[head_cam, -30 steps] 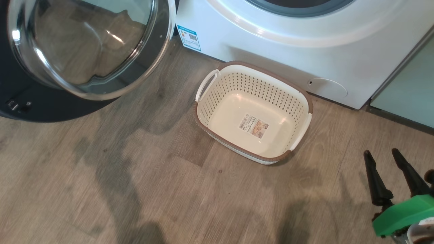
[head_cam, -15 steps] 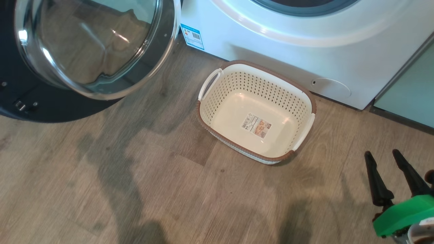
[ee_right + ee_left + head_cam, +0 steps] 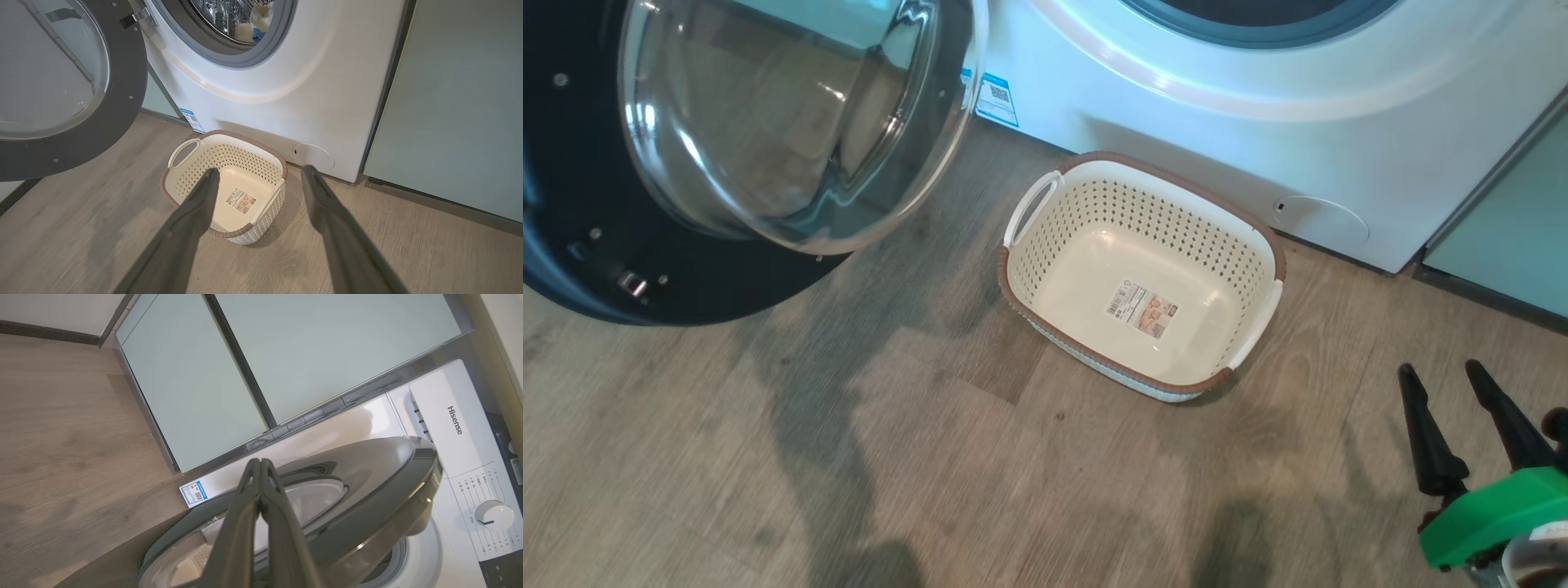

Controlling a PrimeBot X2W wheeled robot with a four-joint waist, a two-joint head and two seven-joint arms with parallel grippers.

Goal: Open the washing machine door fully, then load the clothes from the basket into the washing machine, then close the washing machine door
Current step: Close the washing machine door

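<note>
Right wrist view: clothes [image 3: 251, 24] in washing machine [image 3: 294, 81]; right tool [image 3: 260, 170] wide, left tool [image 3: 260, 461] narrow.

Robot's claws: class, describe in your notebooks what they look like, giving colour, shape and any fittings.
The right claw has two long, matt black fingers that taper to rounded tips, set in a bright green block. The left claw has the same long, dark, tapering fingers.
</note>
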